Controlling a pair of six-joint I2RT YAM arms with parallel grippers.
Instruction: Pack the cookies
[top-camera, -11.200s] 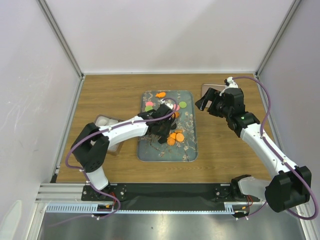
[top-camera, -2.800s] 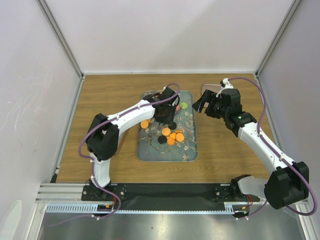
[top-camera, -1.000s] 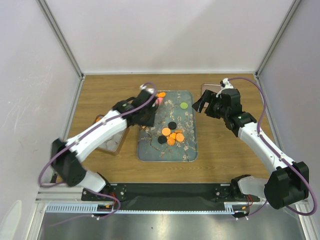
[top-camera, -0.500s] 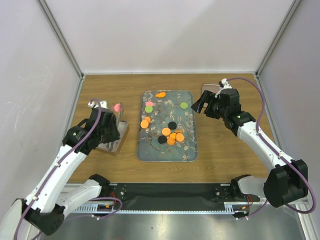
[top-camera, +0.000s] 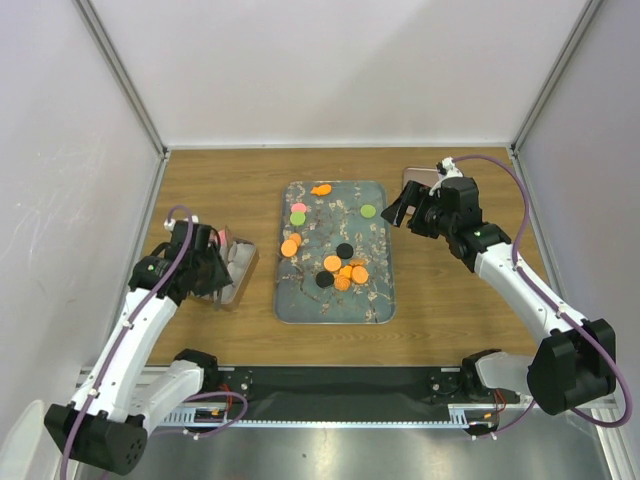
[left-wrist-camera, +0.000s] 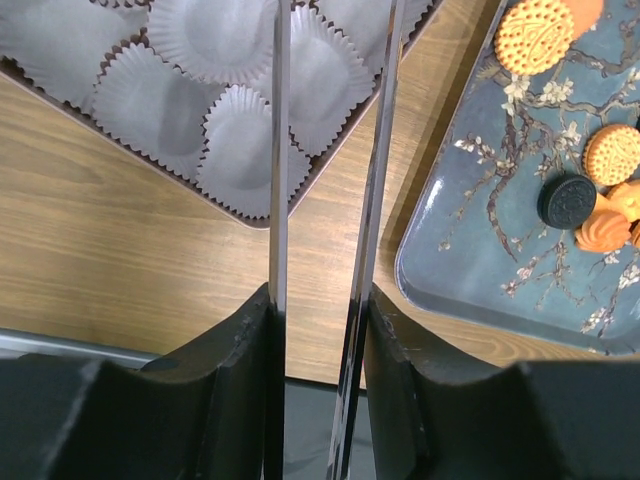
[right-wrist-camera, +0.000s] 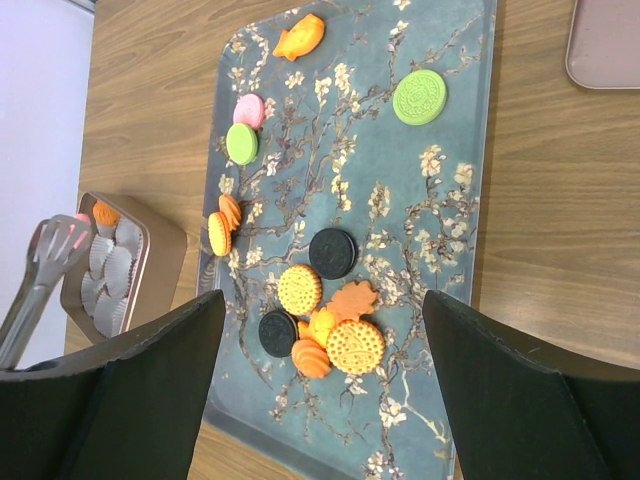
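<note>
While the left gripper is clamped on metal tongs, their tips hang over the paper-cup box near the desk's left edge, with a pink piece between them. One orange cookie sits in the box. The other cookies lie on the floral tray mid-desk: orange and black near its middle, green, pink and orange toward the far edge. The right gripper hangs at the tray's far right corner, fingers wide apart.

Overhead view, two wrist close-ups, tray shared
</note>
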